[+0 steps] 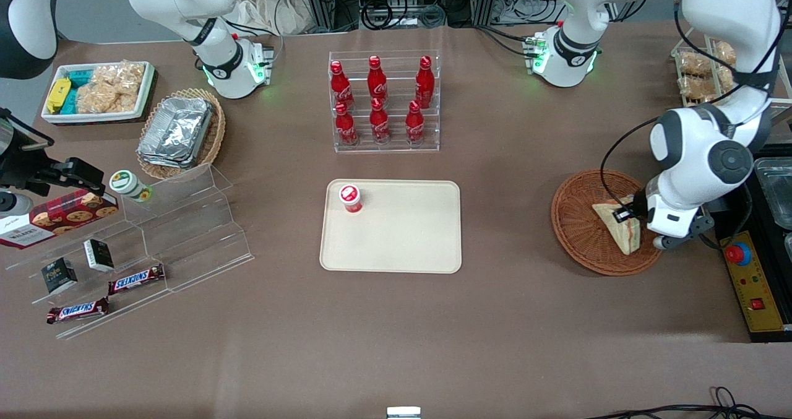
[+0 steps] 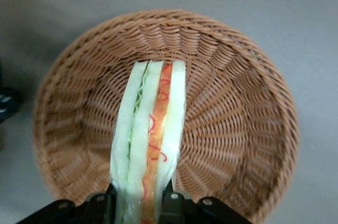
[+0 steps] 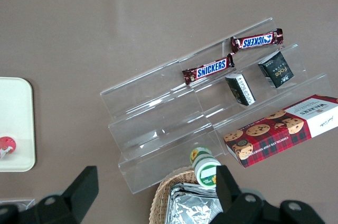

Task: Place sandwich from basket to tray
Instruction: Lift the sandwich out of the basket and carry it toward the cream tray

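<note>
Front view: the tray point(image 1: 391, 226) lies flat on the brown bench point(image 1: 396, 332), and serves as the landmark here. A red-capped bottle point(image 1: 351, 198) stands on the tray, at its corner toward the parked arm's end and farther from the camera. Farther from the camera than the tray is a clear rack of red cola bottles point(image 1: 383, 101). Well away from the tray, toward the working arm's end of the bench, sits the basket point(image 1: 603, 222). The sandwich point(image 1: 619, 226) hangs above the basket, held by the claw point(image 1: 626, 213) that reaches down from the white wrist above. Toward the parked arm's end from the tray stands a clear stepped display point(image 1: 145, 246) with Snickers bars point(image 1: 136, 278) and a cookie box point(image 1: 59, 218).

Left wrist view: the sandwich point(image 2: 150, 145) is held up above the basket point(image 2: 237, 108), its white bread, green and red-orange layers facing the camera. The claw point(image 2: 140, 203) is closed down to the sandwich's thickness, with one black finger point(image 2: 100, 205) pressed against each bread face, gripping it. The basket's woven wall shows beneath the sandwich.

Right wrist view: the stepped display point(image 3: 211, 123) carries the Snickers bars point(image 3: 208, 69) and cookie box point(image 3: 282, 129); a corner of the tray point(image 3: 21, 123) shows near it.
</note>
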Motion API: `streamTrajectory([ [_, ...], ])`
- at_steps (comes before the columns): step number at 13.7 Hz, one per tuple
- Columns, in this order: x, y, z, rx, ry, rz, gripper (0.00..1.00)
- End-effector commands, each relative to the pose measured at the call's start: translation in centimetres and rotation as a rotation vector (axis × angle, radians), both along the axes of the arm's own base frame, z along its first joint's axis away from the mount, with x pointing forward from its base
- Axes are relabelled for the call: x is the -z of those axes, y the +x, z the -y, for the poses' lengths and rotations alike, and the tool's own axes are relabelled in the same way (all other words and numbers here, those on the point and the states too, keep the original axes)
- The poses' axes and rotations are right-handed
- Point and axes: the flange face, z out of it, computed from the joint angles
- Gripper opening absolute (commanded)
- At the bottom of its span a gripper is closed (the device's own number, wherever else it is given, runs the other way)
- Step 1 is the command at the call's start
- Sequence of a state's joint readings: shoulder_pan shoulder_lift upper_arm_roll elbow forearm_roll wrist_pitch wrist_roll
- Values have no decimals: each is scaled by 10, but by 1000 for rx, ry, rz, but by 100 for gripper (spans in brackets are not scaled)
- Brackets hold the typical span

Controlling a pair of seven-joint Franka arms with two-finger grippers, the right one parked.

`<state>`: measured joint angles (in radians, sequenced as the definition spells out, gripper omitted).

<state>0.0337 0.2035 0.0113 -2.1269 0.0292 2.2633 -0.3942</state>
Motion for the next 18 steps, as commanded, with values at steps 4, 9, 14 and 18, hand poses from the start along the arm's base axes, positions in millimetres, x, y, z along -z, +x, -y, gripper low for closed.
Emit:
streamTrajectory([
  [4, -149, 49, 76, 147, -15, -115, 0],
  [9, -139, 78, 251, 259, -58, -97, 0],
  [14, -43, 70, 385, 287, -85, -88, 0],
  [18, 37, 48, 441, 247, -89, -103, 0],
])
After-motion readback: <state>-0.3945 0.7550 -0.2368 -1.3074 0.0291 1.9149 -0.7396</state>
